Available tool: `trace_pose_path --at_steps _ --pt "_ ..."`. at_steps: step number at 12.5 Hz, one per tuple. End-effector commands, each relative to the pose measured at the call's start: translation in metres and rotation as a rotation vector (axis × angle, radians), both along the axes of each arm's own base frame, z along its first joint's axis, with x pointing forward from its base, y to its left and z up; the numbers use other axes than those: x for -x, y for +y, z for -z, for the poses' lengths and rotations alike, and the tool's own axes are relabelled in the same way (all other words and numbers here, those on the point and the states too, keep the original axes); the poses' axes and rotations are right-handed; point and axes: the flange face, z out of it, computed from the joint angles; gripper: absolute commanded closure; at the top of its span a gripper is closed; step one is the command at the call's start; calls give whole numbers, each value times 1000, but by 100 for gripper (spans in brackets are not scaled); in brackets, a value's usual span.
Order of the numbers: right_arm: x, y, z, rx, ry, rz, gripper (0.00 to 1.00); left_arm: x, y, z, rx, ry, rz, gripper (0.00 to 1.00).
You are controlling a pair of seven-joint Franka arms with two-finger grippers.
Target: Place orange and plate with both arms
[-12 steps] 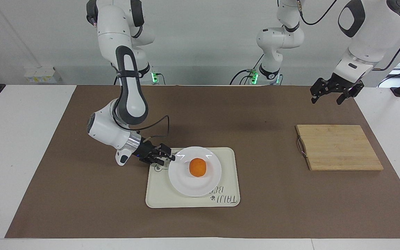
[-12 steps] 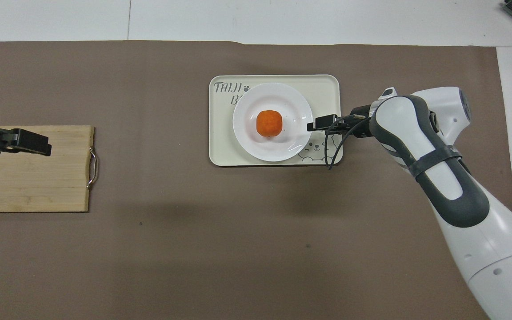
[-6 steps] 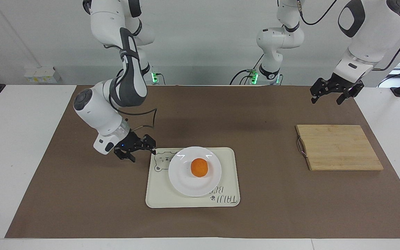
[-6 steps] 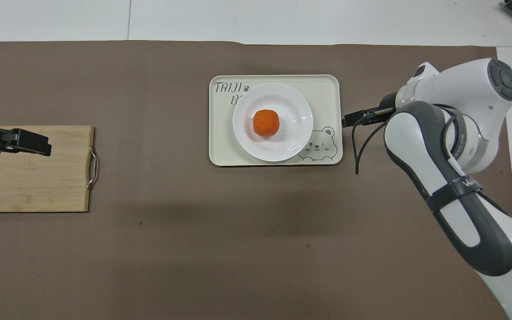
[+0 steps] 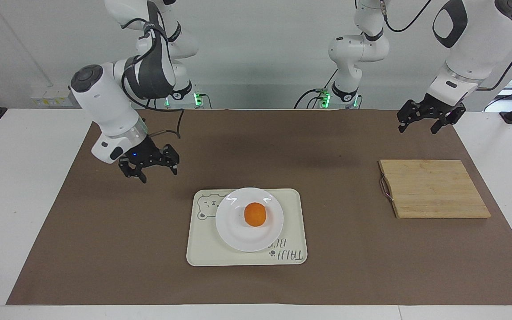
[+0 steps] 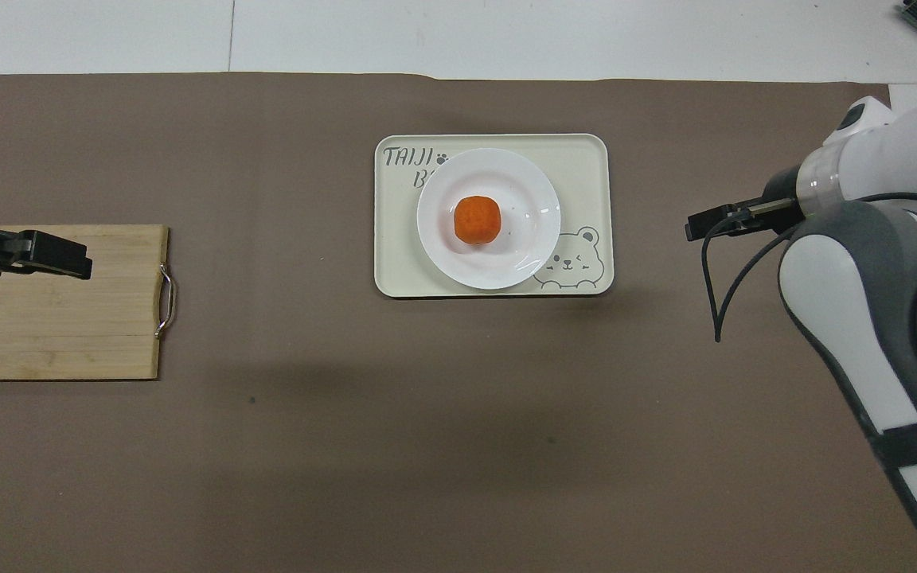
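The orange (image 5: 254, 214) sits in the middle of the white plate (image 5: 233, 231), and the plate rests on the cream bear tray (image 5: 291, 255) at mid-bench. The right hand (image 5: 149, 163) hangs empty with fingers spread above the brown mat (image 5: 105, 249), toward the right arm's end. The left hand (image 5: 429, 116), also spread and empty, waits raised by the wooden board (image 5: 434, 189).

Table (image 5: 16, 200), brown mat (image 5: 149, 266), tray (image 5: 202, 253), board (image 5: 434, 189)
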Motion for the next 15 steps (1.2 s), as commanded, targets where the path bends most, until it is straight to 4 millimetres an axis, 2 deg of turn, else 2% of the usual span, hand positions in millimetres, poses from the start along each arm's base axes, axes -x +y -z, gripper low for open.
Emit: trace_pose_path --at_steps 1,4,6,8,10,13,15 --pt "30 -22 -33 44 44 72 0 5 4 0 -13 -14 8 0" --pt "47 -58 -50 51 82 123 0 5 4 0 -13 -14 8 0" --pt "59 -64 -76 87 45 119 0 5 4 0 -13 -14 8 0" --pt "70 -67 -90 81 66 133 0 5 3 -1 -13 -16 10 0" --pt "76 -73 -113 85 72 152 0 5 3 0 -13 -14 10 0" --pt "83 -75 -126 85 54 153 0 5 5 0 -13 -14 7 0" --pt "84 -77 -127 84 57 159 0 4 4 -1 -13 -16 8 0"
